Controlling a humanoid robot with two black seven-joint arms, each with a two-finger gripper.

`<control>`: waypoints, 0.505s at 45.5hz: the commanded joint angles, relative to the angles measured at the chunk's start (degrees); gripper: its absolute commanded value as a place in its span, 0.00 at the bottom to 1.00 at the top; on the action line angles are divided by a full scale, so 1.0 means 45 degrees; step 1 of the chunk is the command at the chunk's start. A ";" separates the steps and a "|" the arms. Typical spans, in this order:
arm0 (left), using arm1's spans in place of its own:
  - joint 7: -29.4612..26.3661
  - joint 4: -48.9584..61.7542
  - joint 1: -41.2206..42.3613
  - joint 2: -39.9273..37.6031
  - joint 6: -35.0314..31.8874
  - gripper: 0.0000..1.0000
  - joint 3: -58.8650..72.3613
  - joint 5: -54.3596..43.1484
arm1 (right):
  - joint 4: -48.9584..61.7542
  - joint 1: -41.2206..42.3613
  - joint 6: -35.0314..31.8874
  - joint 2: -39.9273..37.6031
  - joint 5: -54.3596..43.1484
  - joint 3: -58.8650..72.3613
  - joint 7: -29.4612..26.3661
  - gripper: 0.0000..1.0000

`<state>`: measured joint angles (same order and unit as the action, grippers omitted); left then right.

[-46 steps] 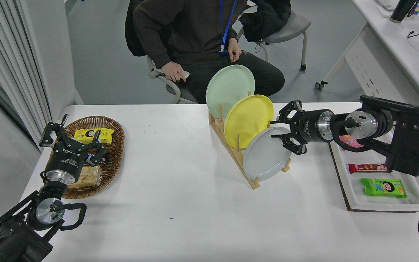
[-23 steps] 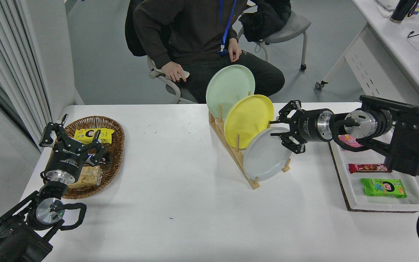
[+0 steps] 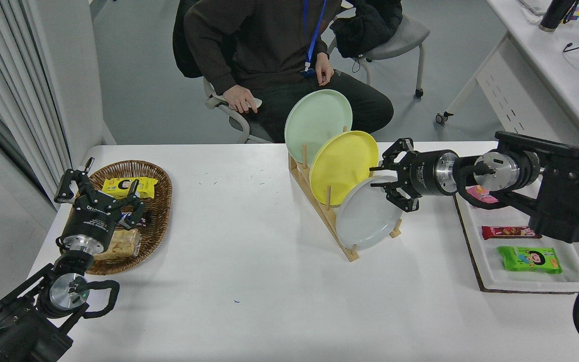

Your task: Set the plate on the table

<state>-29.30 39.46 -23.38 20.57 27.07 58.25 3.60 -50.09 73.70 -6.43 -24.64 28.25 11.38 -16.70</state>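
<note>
Right claw closer than a second ago, closing around upper right rim of grey plate, still upright in wooden rack on counter; grip imminent; left claw parked open.

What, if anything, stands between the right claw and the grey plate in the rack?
Nothing visible does. The right claw is closing at the upper right rim of the grey plate, with the yellow plate just behind that rim.

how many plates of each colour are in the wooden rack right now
round mint-green plate: 1
round yellow plate: 1
round pale grey plate: 1
total: 3 plates in the wooden peg rack
</note>
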 commanded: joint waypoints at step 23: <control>0.0008 0.0000 0.0000 0.0000 0.0000 0.98 0.0005 0.0000 | -0.0001 0.0048 0.0003 -0.0013 0.0031 -0.0008 -0.0547 0.11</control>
<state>-29.31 39.46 -23.38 20.57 27.07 58.27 3.60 -49.98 73.86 -6.42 -24.69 28.37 11.32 -18.34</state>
